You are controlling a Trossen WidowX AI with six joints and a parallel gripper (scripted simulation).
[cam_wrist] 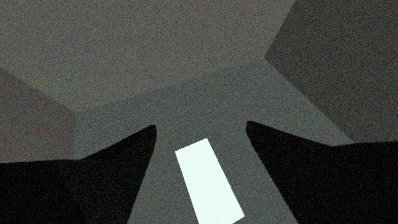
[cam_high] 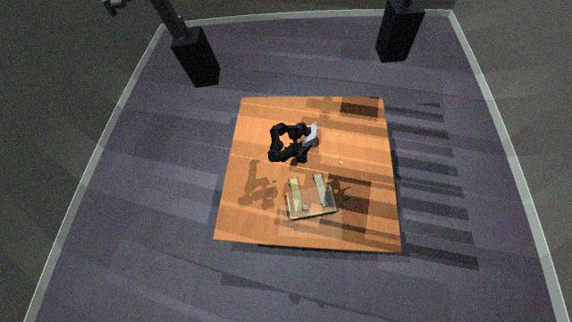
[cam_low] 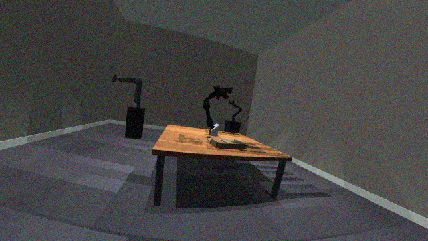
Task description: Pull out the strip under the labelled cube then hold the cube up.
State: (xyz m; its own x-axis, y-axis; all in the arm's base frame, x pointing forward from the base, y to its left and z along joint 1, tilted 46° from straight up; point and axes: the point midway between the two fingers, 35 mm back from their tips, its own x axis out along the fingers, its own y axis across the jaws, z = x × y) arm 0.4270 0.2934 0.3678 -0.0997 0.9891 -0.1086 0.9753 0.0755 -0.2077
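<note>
- Landmark: the orange table [cam_high: 357, 148].
- Arm [cam_high: 286, 143] is folded up over the far-centre part of the table, black links curled into a loop in the top view.
- Gripper [cam_wrist: 201, 131] points up and away from the table; the wrist view shows only grey room surfaces past the two dark fingers.
- Fingers are spread wide, nothing between them.
- White rectangular panel [cam_wrist: 209, 182] sits low in the wrist view between the fingers; a different white plate shows at the arm's base end in the top view [cam_high: 313, 131]. Can't tell what it is.
- Board [cam_high: 310, 199] with the strips lies flat on the near-centre part of the table, well apart from the gripper.
- Two pale strips on it: left strip [cam_high: 295, 193] and right strip [cam_high: 320, 185], side by side and roughly parallel.
- Small grey block [cam_high: 305, 207] sits at the near end of the left strip; only a shadow beside the right strip. Too small to read any label, so can't tell if it is the labelled cube.
- Two tiny specks lie on the table: one [cam_high: 273, 180] left of the board, one [cam_high: 340, 163] beyond it.
</note>
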